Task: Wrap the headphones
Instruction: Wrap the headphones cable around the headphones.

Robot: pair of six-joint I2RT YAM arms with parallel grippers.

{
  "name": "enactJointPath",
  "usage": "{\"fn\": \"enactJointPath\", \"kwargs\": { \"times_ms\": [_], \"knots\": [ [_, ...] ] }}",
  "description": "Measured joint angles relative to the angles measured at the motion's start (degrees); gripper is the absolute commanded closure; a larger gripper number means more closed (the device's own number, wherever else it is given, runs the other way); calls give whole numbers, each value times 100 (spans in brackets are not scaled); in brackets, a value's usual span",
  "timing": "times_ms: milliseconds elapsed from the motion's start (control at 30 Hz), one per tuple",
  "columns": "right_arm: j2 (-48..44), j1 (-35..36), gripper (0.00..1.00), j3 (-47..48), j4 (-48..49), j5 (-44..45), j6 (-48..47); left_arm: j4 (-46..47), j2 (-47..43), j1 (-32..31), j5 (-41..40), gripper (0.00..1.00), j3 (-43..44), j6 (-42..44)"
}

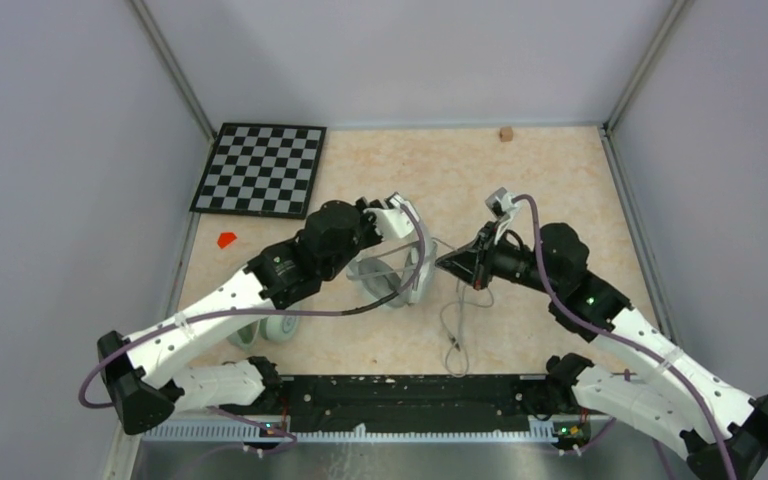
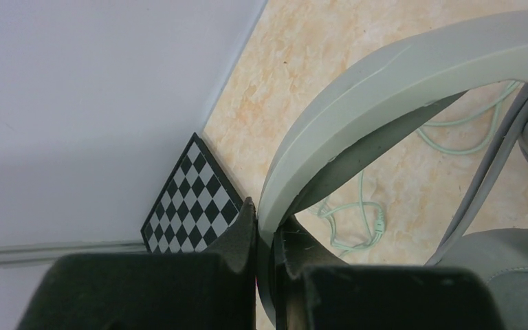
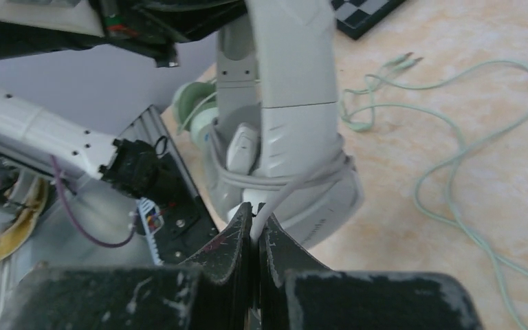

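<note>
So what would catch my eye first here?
Two arms meet mid-table over a white headset: the left gripper clamps its headband while the right gripper pinches its grey cable, looped round the cups. A checkerboard sits at the far left corner, and a mint-green headset lies by the left arm.

No text, label, brand or number can be read in any of the three views. The only printed marking is the pattern of black and white squares on the checkerboard [image 1: 260, 170] at the far left of the desk [image 1: 560, 180]. Any print on the band of the white headset [image 3: 295, 69] is too blurred to make out
</note>
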Motion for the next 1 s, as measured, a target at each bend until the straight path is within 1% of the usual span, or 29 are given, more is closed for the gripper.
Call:
{"fn": "enactJointPath", "kwargs": {
  "times_ms": [100,233,433,567,667,833,900,1000],
  "knots": [
    [2,-31,97,-256,568,-549,321,-22,138,-26,-170,100,114,-264],
    [103,-87,96,-645,1366,-997,763,-273,444,-35,-535,100,527,-772],
    [337,-142,94,-1060,2776,-1318,1464,-702,664,-66,-981,100,835,-1611],
    [472,-142,91,-1139,3375,-1473,1722,-931,721,-66,-1300,100,1021,-2120],
    [522,-142,89,-1139,3777,-1606,1917,-1064,883,-66,-1628,100,1193,-2400],
    [540,-125,89,-1134,4356,-1891,2208,-1196,1222,-24,-2214,100,1298,-2800],
    [581,-85,89,-1134,4444,-1926,2240,-1355,1316,-17,-2328,100,1373,-3018],
    [662,17,89,-1137,4454,-1895,2203,-1733,1469,-15,-2393,100,1703,-3493]
  ]
}}
